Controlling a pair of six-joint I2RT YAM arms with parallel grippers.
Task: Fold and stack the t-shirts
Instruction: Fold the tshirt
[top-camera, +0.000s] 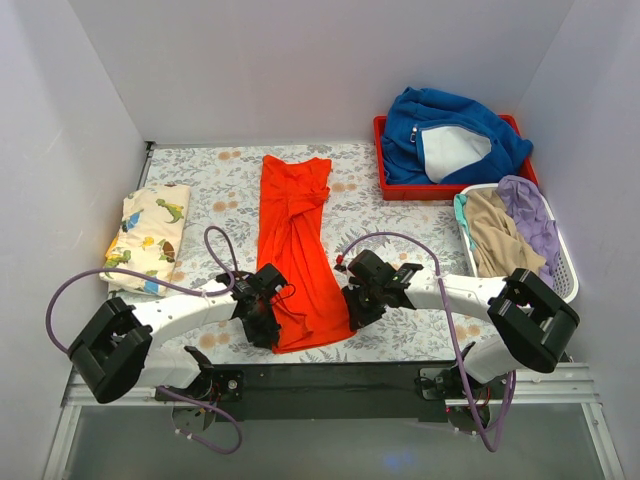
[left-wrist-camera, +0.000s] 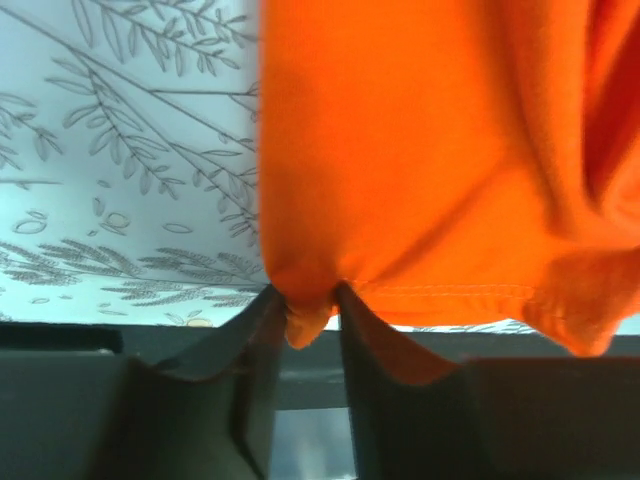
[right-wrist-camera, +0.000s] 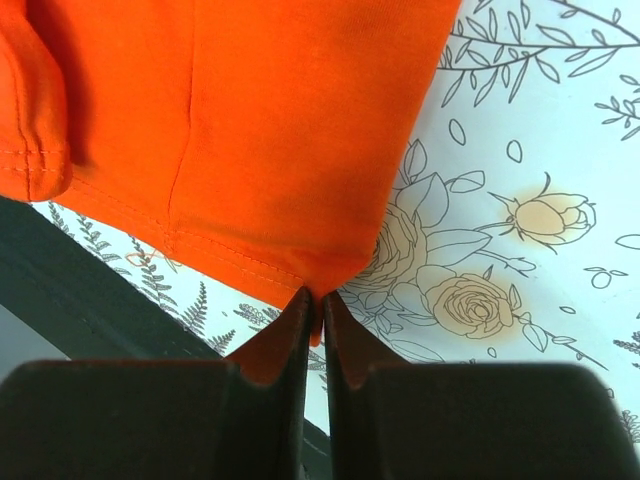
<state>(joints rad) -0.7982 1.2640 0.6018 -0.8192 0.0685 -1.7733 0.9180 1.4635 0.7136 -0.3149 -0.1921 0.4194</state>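
Now | folded cream dinosaur-print cloth t-shirt (top-camera: 148, 238) lies far left on the flowery table cover (top-camera: 220, 180) | left gripper (left-wrist-camera: 307, 302) pinches the near left corner of the long bright orange-red cloth t-shirt (top-camera: 295, 235), middle | right gripper (right-wrist-camera: 318, 300) pinches its near right corner.

We see the orange-red t-shirt (top-camera: 292, 240) in soft matt cloth, right gripper (right-wrist-camera: 317, 300) in matt black plastic, smooth printed table cover (top-camera: 215, 170), red plastic tray (top-camera: 381, 160), fleecy blue garment (top-camera: 440, 112).
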